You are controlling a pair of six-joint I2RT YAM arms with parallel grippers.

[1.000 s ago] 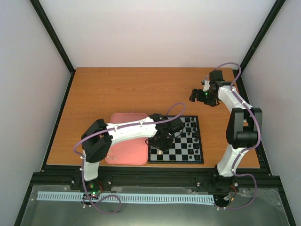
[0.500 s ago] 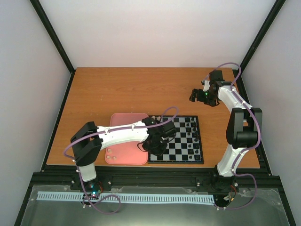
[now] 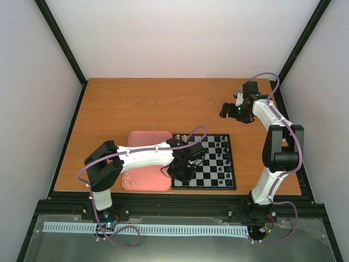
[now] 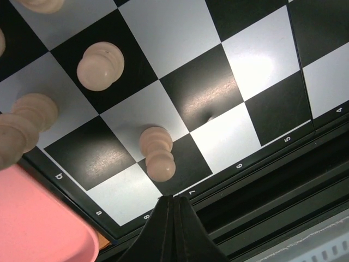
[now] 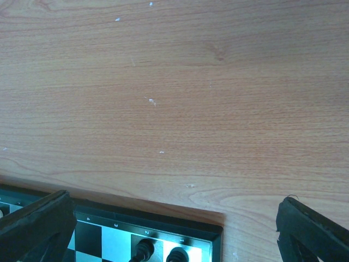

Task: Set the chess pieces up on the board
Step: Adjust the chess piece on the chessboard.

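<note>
1. Top view: the left gripper (image 3: 182, 172) hangs over the near-left corner of the chessboard (image 3: 210, 170), which lies on the wooden table (image 3: 163, 103) just right of the pink tray (image 3: 147, 139). A few cream chess pieces (image 3: 128, 179) lie on the tray's near part. Black chess pieces (image 3: 221, 147) stand along the board's right side. The right gripper (image 3: 226, 112) is raised well apart from the board, over bare wood at the far right.
2. Left wrist view: the fingers (image 4: 170, 221) are pressed together with nothing between them. Cream pawns stand upright on squares near the board's numbered edge, one (image 4: 157, 153) just beyond the fingertips and another (image 4: 100, 66) farther in.
3. Right wrist view: the two fingers (image 5: 32, 229) stand wide apart and hold nothing. Below them lies a board corner with two black pieces.
</note>
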